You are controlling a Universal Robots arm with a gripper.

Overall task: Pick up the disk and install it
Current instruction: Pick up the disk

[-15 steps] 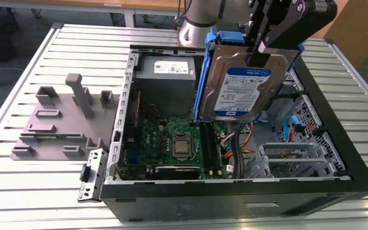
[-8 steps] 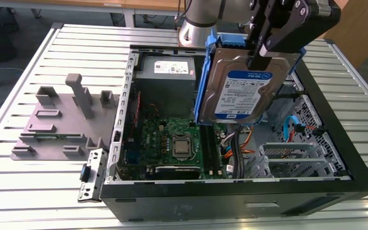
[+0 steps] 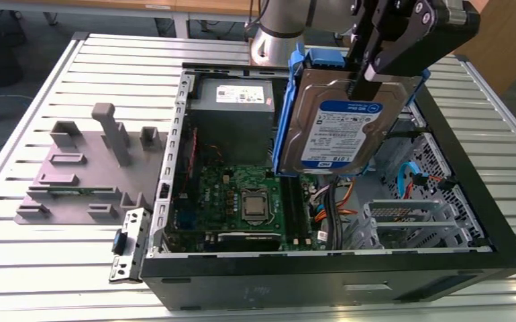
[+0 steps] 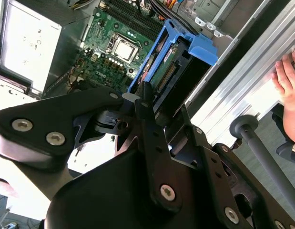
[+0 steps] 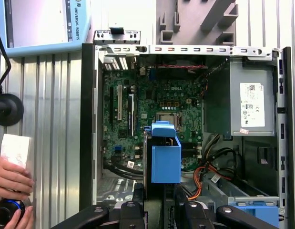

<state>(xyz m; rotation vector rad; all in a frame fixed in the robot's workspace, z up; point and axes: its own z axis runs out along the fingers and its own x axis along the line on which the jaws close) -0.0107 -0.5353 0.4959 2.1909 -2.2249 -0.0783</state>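
The gripper (image 3: pixel 372 72) is clamped on the top edge of the disk (image 3: pixel 334 131), which hangs upright over the open case (image 3: pixel 329 282) — label showing, blue rails down both edges. Below it lies the motherboard (image 3: pixel 239 201), and at the far end the power supply (image 3: pixel 235 100). A grey fixture (image 3: pixel 88 168) sits on the table (image 3: pixel 52 268), toward the exterior view's left. In the first wrist view a hand (image 5: pixel 11 179) rests beside the case.

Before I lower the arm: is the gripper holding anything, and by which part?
Yes. The gripper is shut on the disk, clamping its upper edge; the disk hangs upright over the open computer case.
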